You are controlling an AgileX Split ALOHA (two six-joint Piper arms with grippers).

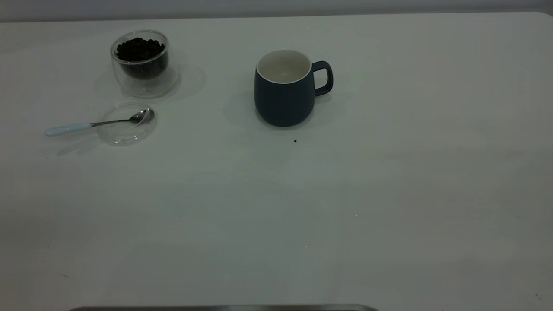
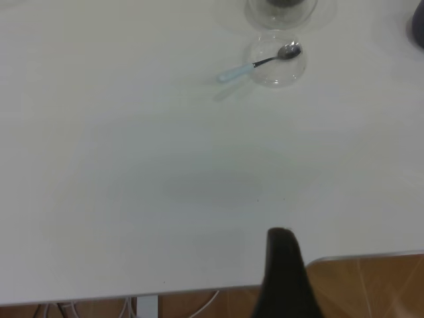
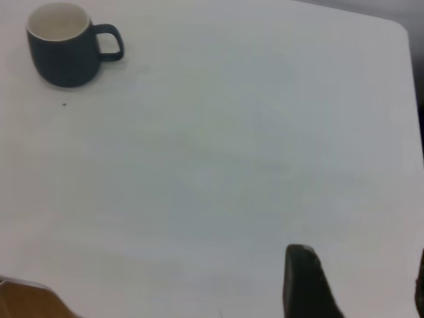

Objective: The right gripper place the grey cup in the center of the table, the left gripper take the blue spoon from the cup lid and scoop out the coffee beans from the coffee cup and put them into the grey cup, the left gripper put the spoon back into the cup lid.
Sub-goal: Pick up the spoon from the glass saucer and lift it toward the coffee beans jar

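Observation:
The grey cup (image 1: 284, 88) stands upright near the middle of the table (image 1: 302, 207), handle to the right; its white inside looks empty. It also shows in the right wrist view (image 3: 66, 50). The coffee cup (image 1: 140, 62) holds the coffee beans (image 1: 139, 48) at the back left. In front of it lies the cup lid (image 1: 125, 127) with the blue spoon (image 1: 93, 124), bowl in the lid, handle sticking out left. Lid and spoon (image 2: 255, 65) show far off in the left wrist view. My left gripper (image 2: 354, 242) is open and empty over the table's near edge. My right gripper (image 3: 360, 255) is open and empty, far from the cup.
A tiny dark speck (image 1: 295, 140) lies just in front of the grey cup. The table's rounded corner and edge (image 3: 404, 33) show in the right wrist view. A wooden floor (image 2: 371, 285) lies beyond the table edge by the left gripper. Neither arm shows in the exterior view.

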